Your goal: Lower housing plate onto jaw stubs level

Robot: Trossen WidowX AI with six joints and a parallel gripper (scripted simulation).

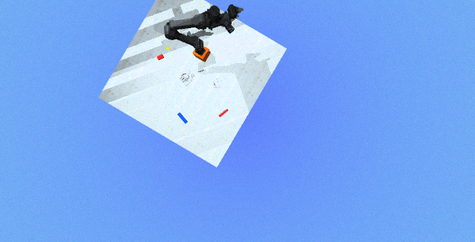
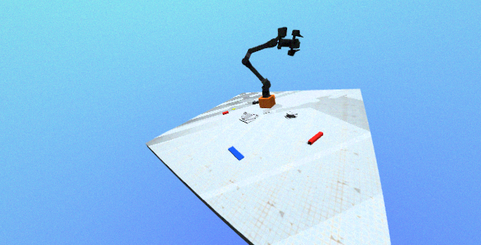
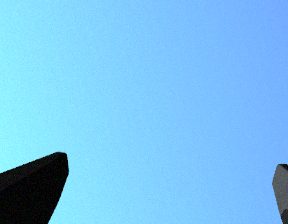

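My gripper (image 1: 236,20) (image 2: 301,43) (image 3: 173,161) is open and empty, raised high above the table and far from the parts. The wrist view shows only its two spread fingertips against blue background. A pale assembly with dark outlines (image 1: 186,78) (image 2: 248,117) lies in front of the arm's base. A smaller pale and dark part (image 1: 217,82) (image 2: 291,115) lies to its right. They are too small and washed out to tell which is the housing plate, where the jaws and stubs are, or whether anything sits level.
The table (image 1: 200,138) (image 2: 301,200) bears a blue bar (image 1: 182,118) (image 2: 236,152), a long red bar (image 1: 223,113) (image 2: 315,137), a small red block (image 1: 160,57) (image 2: 225,113) and a yellow piece (image 1: 168,48) (image 2: 233,109). The orange base (image 1: 203,55) (image 2: 267,102) stands behind the pale parts.
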